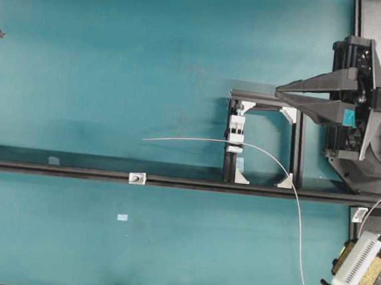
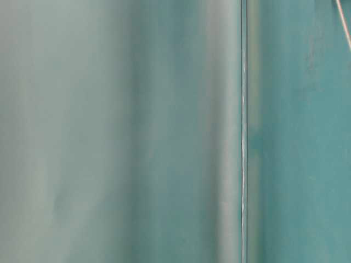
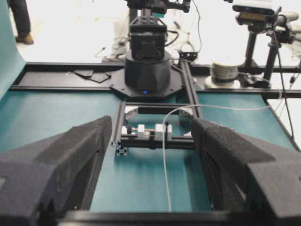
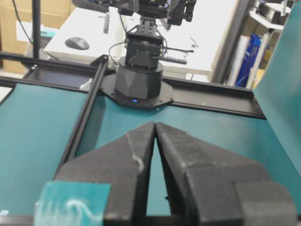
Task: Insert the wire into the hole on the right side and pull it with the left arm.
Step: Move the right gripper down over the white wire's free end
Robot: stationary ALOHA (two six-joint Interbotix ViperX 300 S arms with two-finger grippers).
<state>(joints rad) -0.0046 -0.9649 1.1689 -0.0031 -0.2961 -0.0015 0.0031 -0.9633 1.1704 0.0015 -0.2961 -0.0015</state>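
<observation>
The thin pale grey wire (image 1: 197, 140) lies curved on the teal mat, passing the white clip block (image 1: 236, 134); left gripper (image 3: 150, 136) gapes empty; right gripper (image 4: 155, 127) tips together, empty.

wire (image 1: 197, 140): pale grey-white, plain, a thin light line against the teal
table (image 1: 118, 56): teal cover, darker and mottled in patches, a band of shadow along the rail
rail (image 1: 54, 170): black, running across the table
tab with the hole (image 1: 136, 178): white-silver, with a small dark round spot at its middle
clip block (image 1: 235, 133): white, with black slots
frame (image 1: 297, 148): black bars, white corner brackets
left tool (image 3: 150, 155): matt black, grainy, no markings
right tool (image 1: 278, 90): dark grey-black, with a light-blue tape patch (image 1: 348, 117)
tape bit (image 1: 122, 217): pale blue, on the teal
</observation>
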